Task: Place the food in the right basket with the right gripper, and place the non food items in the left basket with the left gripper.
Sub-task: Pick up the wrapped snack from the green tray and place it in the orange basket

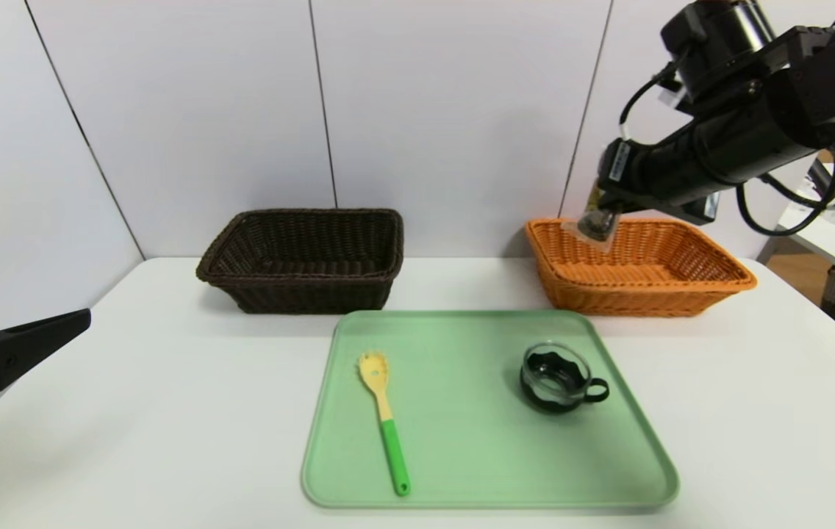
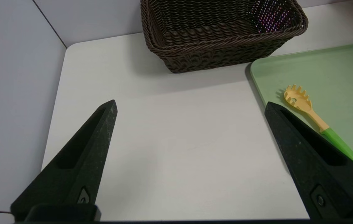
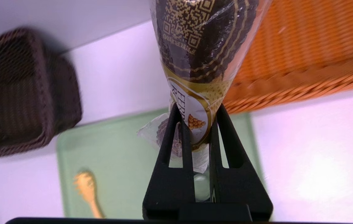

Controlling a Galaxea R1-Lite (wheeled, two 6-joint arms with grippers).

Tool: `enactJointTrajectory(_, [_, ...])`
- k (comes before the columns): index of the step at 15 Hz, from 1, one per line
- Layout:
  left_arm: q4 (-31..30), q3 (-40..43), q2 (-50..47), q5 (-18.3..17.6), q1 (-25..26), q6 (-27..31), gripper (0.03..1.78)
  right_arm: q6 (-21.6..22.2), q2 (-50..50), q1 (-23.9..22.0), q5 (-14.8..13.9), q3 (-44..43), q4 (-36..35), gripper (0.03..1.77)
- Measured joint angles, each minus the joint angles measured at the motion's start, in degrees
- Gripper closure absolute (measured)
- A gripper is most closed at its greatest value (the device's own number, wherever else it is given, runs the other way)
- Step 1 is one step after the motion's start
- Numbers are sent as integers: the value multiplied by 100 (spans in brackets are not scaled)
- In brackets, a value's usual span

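Roll held over the orange basket's near-left corner.
Your right gripper (image 1: 603, 209) is pinched on the food (image 3: 201, 46) at its label band, long axis running on past the fingertips toward the right basket (image 1: 711, 283); nothing blocks the drop. Fork (image 1: 384, 415), cup (image 1: 556, 378) wait on the tray (image 1: 461, 455); left gripper (image 2: 192, 109) gapes wide, idle.

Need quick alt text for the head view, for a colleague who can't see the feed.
The right hand holds the wrapped cookie roll over the near-left corner of the orange basket. On the green tray lie the yellow-green fork spoon and glass cup; the dark brown basket sits behind, the left hand parked open at the left edge.
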Motion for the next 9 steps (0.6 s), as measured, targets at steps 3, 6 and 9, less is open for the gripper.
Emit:
enactJointTrajectory(3, [0,17,-10,-2,-13,5,12,-417,62,-584,88,2,-219,161])
enactJointTrajectory(6, [2,20,-29,4,-13,2,12,-243,344,-1031,457,6,-510,161])
enactJointTrajectory(9, [6,46,-46,13,-16,5,12,-46,716,-1358,670,11,-581,161])
